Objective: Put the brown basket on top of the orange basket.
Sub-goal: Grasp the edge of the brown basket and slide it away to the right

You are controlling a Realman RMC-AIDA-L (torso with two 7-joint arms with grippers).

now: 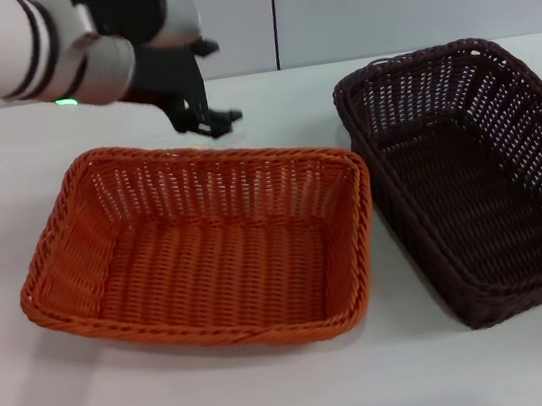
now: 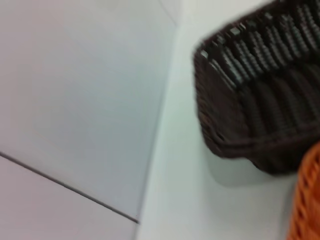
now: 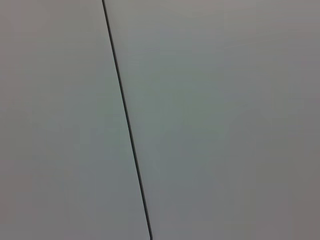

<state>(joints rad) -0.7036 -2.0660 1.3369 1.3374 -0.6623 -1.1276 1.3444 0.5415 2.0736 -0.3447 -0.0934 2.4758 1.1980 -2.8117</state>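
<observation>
From the head camera I see the orange basket (image 1: 201, 243) on the white table (image 1: 278, 394) toward my left, with the brown basket (image 1: 475, 179) just beside it on the right, apart from it and angled. My left gripper (image 1: 207, 119) hangs above the table just behind the orange basket's far rim; it grips nothing, and its fingers stand wide open. My left wrist camera shows a brown basket (image 2: 260, 95) corner and a sliver of orange basket (image 2: 306, 200). My right wrist camera shows only a plain wall panel (image 3: 215, 120) with a dark seam.
</observation>
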